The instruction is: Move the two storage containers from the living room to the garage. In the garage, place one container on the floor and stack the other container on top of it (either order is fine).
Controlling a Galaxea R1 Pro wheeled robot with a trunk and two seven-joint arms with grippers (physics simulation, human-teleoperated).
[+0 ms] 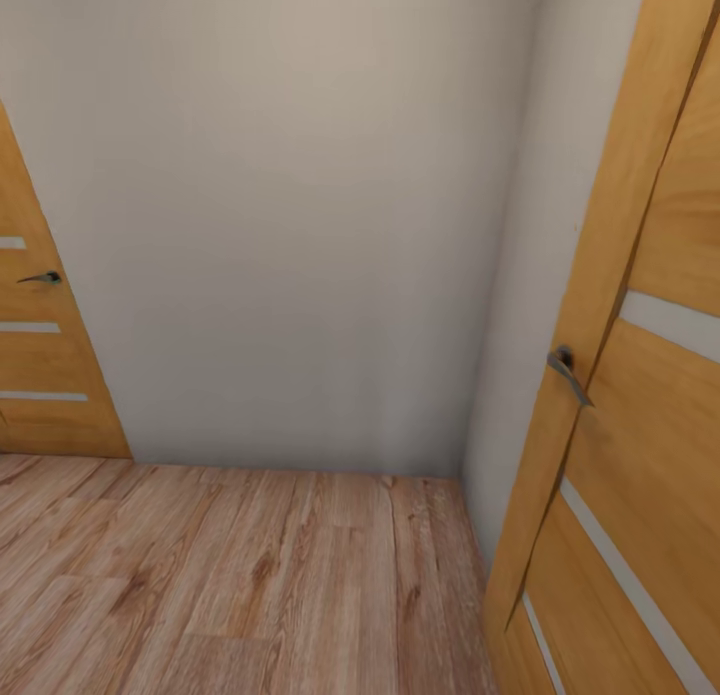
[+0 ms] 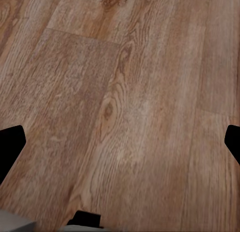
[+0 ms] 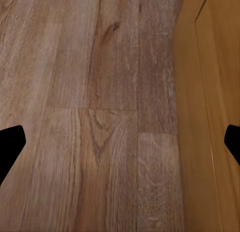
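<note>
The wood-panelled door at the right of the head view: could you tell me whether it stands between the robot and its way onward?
Possibly. The right door stands close beside the robot, and a plain wall closes the view ahead. Another door stands at the left. No container shows, and both grippers hang open over the plank floor.

Count, head view: two wood-panelled doors, one at my left (image 1: 45, 355), one at my right (image 1: 640, 395). Two lever handles, one per door: left (image 1: 42, 277), right (image 1: 568, 371). Pale strips across the left door: three. Across the right door: three. Two plain walls (image 1: 290, 225). One wood plank floor (image 1: 250, 585).
</note>
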